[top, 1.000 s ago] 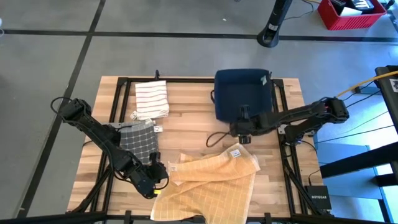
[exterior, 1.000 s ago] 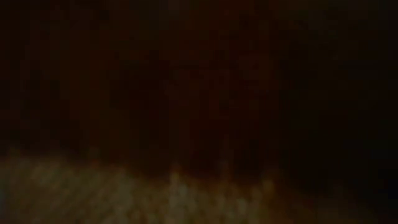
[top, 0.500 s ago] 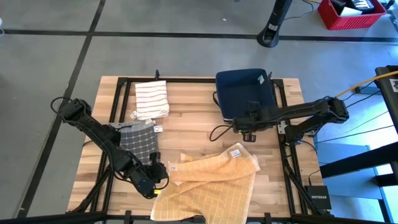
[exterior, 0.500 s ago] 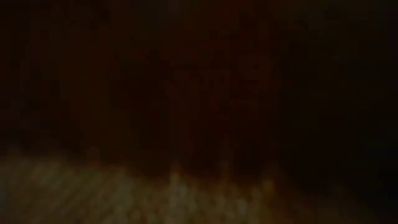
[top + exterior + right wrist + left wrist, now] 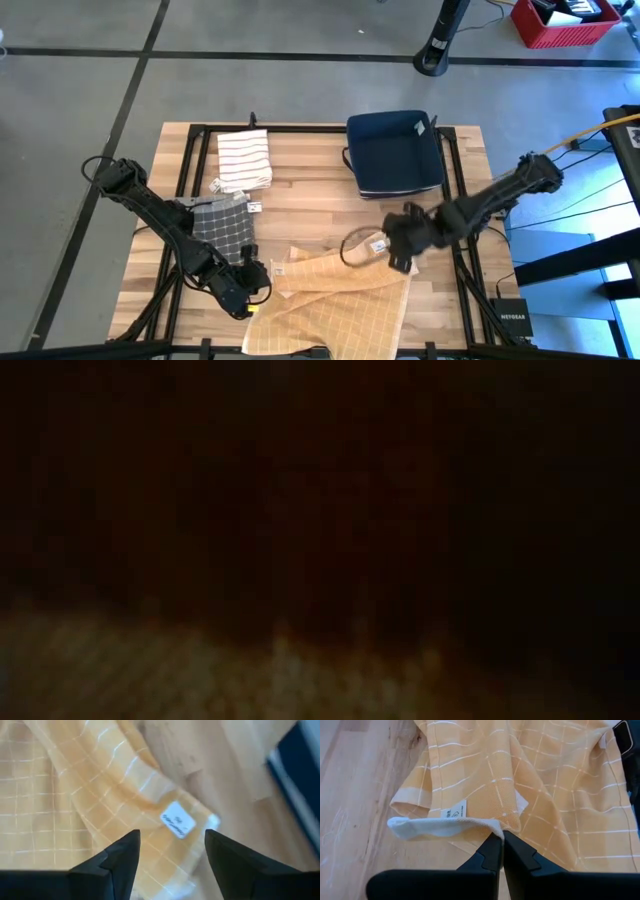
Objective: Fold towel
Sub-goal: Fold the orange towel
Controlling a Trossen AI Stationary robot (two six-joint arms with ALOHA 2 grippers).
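A yellow towel with thin white checks lies crumpled on the wooden table near its front edge. At the towel's left end, my left gripper is shut on it; the left wrist view shows the towel spreading away from that gripper. My right gripper hovers open over the towel's far right corner, where a white label shows between the spread fingers of that gripper. It touches nothing. The low view is dark. My left gripper pinches a folded-over edge of the towel between its two shut fingers, beside the white hem and a small label. The fingers slant down from the table's left side. The held edge stands slightly raised, and the rest lies slack on the table.
A navy bin lies at the far right. A white striped towel lies at the far left, and a folded grey checked one sits beside my left arm. Bare wood lies between them in the table's middle.
My right gripper has swung from the navy bin's near edge toward the table's near edge, rising and rolling, and now hangs over the yellow towel's far right corner. The navy bin has settled slightly squarer. My left gripper and the yellow towel have stayed put.
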